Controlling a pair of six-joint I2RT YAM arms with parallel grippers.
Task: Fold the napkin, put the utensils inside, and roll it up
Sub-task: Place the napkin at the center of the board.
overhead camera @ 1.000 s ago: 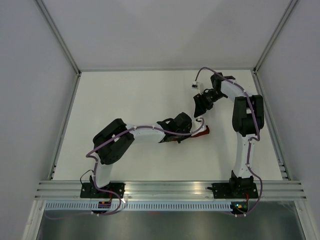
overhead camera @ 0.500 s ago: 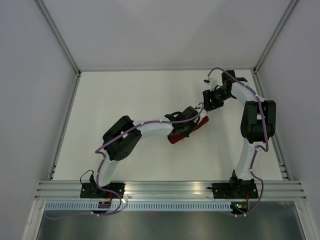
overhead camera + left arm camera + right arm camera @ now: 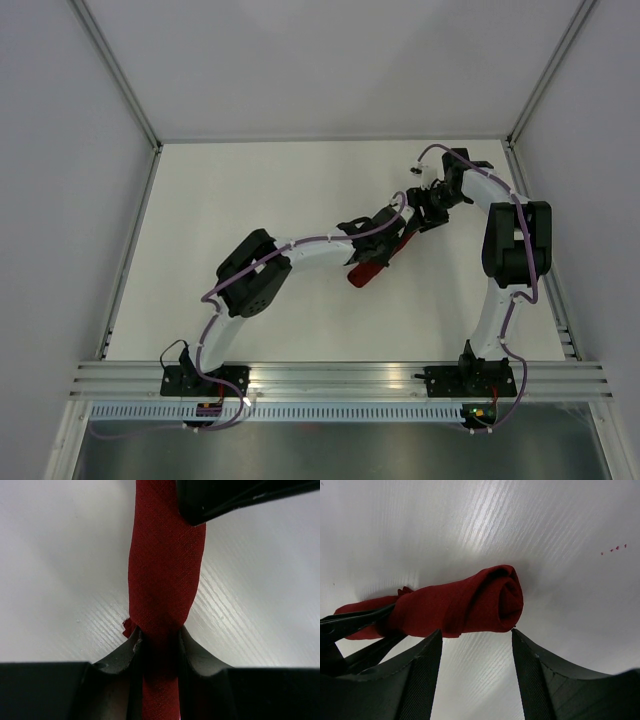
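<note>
Left tool (image 3: 158, 639) farther out; napkin (image 3: 465, 605) tight red roll

My overhead camera sits high behind the arm bases and looks down on the whole desk (image 3: 250, 200) from far off. The left wrist camera peers along the left claw (image 3: 159, 635), hard up against the rolled napkin (image 3: 165, 570), seen lengthwise. The right wrist camera looks out between the right claw (image 3: 476, 632) fingers at the roll's end, also close. All three share that roll, and each wrist view catches the other claw.
</note>
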